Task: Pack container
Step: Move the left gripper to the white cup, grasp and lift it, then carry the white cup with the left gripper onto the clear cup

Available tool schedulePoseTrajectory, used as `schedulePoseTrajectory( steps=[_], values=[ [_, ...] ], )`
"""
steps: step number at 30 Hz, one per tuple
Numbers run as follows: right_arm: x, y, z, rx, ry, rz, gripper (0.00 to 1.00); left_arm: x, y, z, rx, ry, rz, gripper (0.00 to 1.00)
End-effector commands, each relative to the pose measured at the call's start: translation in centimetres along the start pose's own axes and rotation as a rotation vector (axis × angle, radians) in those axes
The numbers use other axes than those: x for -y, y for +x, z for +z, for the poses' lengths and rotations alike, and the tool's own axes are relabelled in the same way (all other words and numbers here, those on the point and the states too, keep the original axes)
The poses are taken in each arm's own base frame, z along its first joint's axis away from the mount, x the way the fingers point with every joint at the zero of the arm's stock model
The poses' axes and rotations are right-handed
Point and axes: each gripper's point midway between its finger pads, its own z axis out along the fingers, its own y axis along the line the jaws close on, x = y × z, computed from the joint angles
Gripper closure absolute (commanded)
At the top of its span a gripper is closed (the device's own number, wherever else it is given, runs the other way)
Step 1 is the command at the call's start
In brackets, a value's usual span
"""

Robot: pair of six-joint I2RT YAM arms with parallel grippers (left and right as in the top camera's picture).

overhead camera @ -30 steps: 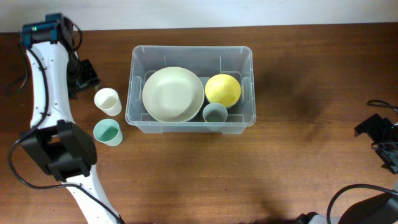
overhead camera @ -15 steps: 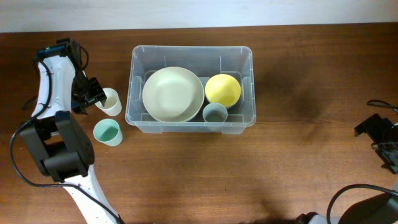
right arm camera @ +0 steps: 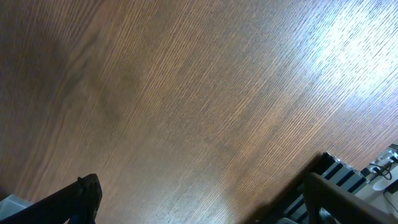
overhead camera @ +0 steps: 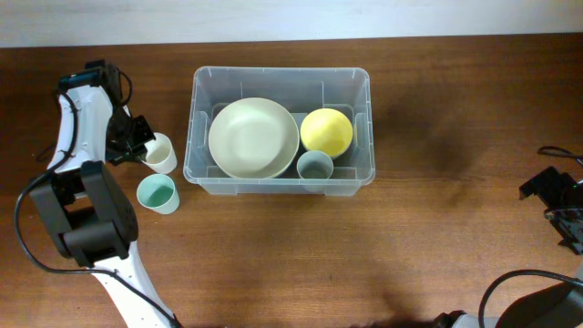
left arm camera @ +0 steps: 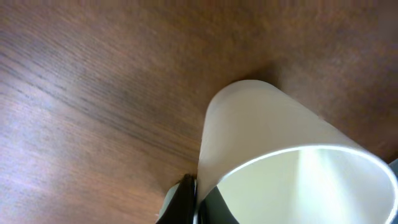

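Note:
The container, a clear plastic bin, stands at the table's middle. It holds a large cream bowl, a yellow bowl and a grey cup. Left of it stands a white cup, which fills the left wrist view. My left gripper is shut on that cup's rim, one finger outside the wall and one inside. A teal cup sits just in front of it. My right gripper hangs open over bare wood at the far right.
The left arm's white links run along the table's left side beside the two cups. A striped dark object lies at the lower right of the right wrist view.
My left gripper came down to the white cup from above and has shut on its rim. The cup shifted slightly. The right arm has not moved.

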Motion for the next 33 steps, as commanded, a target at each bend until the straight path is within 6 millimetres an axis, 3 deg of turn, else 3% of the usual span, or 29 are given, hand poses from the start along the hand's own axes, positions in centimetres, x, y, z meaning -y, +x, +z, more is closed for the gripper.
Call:
schedulePoseTrajectory(
  steps=[1,5,8,11,14,16,20,23,29,33],
  values=[
    [0.1,0.0,0.2,-0.003,0.003,0.013,0.01,-0.7,-2.9,-3.4,0.120,0.033,-0.028,0.99],
    [0.1,0.0,0.2,-0.003,0.003,0.013,0.01,-0.2,-6.3,-10.4,0.290,0.152,-0.050,0.99],
    [0.1,0.0,0.2,-0.003,0.003,0.013,0.01,1.2,-7.3,-17.2,0.437,0.262,-0.003,0.99],
    [0.1,0.0,0.2,-0.003,0.003,0.013,0.01,4.3,-5.7,-23.1,0.532,0.400,0.134,0.99],
    [0.1,0.0,0.2,-0.003,0.003,0.013,0.01,8.9,-1.2,-26.2,0.531,0.508,0.360,0.99],
    [0.1,0.0,0.2,-0.003,0.003,0.013,0.01,11.6,2.4,-26.4,0.477,0.527,0.488,0.99],
    [0.1,0.0,0.2,-0.003,0.003,0.013,0.01,18.3,7.6,-25.8,0.416,0.554,0.703,0.99],
    [0.1,0.0,0.2,-0.003,0.003,0.013,0.01,22.4,11.5,-24.2,0.372,0.512,0.847,0.99],
    [0.1,0.0,0.2,-0.003,0.003,0.013,0.01,26.1,17.1,-20.0,0.251,0.403,0.996,0.99],
    [0.1,0.0,0.2,-0.003,0.003,0.013,0.01,26.7,19.5,-16.4,0.136,0.330,1.016,0.99]
  ],
)
